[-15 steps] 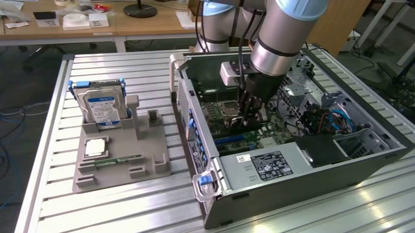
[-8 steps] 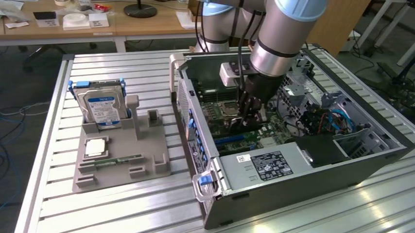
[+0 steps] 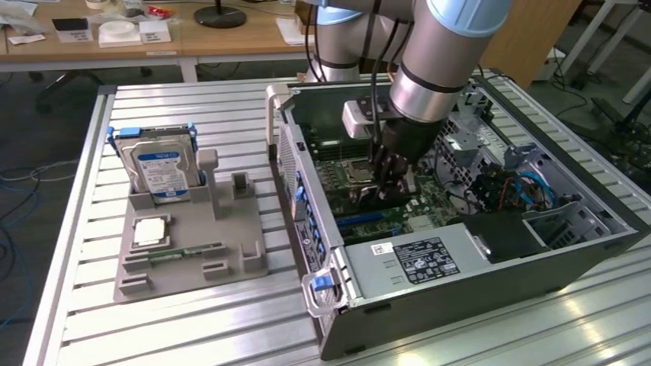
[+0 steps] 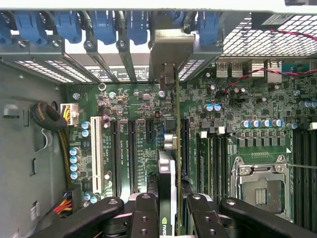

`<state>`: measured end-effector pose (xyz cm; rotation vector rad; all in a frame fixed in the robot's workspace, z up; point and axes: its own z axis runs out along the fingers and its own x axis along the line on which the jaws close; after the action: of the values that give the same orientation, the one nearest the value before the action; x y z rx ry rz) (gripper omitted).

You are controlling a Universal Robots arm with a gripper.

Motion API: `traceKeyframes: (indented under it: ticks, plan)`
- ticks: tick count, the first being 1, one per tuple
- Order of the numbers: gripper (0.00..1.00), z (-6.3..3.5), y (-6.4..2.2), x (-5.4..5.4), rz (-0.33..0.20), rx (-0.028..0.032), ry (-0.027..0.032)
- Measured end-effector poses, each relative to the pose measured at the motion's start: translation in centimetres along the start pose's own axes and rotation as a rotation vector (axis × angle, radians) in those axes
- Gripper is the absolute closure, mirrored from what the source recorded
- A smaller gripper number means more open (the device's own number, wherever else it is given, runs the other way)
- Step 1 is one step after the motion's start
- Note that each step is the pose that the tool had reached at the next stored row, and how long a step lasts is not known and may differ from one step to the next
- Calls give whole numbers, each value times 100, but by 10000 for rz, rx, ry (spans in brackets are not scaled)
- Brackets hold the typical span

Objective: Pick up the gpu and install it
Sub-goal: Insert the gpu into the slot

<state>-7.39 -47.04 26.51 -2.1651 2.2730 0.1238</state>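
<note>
The gpu (image 4: pixel 167 188) stands on edge between my fingers (image 4: pixel 144 214), a thin dark card with a green logo on its cooler. Its silver end bracket (image 4: pixel 171 54) reaches up to the case's rear slot openings. My gripper (image 4: pixel 168 214) is shut on the gpu, one finger on each side. In the exterior view my gripper (image 3: pixel 385 187) is low inside the open computer case (image 3: pixel 458 267), and the dark gpu (image 3: pixel 374 201) hangs just over the motherboard's expansion slots. I cannot tell whether the card's edge sits in a slot.
Black and white expansion slots (image 4: pixel 97 153) lie beside the card, and the CPU socket (image 4: pixel 262 183) is on its other side. Blue latches (image 4: pixel 104 25) line the rear wall. Outside the case, a grey fixture (image 3: pixel 194 252) holds a hard drive (image 3: pixel 158 168) and a green memory stick (image 3: pixel 188 250).
</note>
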Motion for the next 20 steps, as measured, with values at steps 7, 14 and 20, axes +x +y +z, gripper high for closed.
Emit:
traceKeyframes:
  ticks: [7,14,20]
  plan:
    - [73,14,18,1,2,4,-2]
    - [73,55,24,4,0,7,-1]
    - [73,97,22,6,0,7,-2]
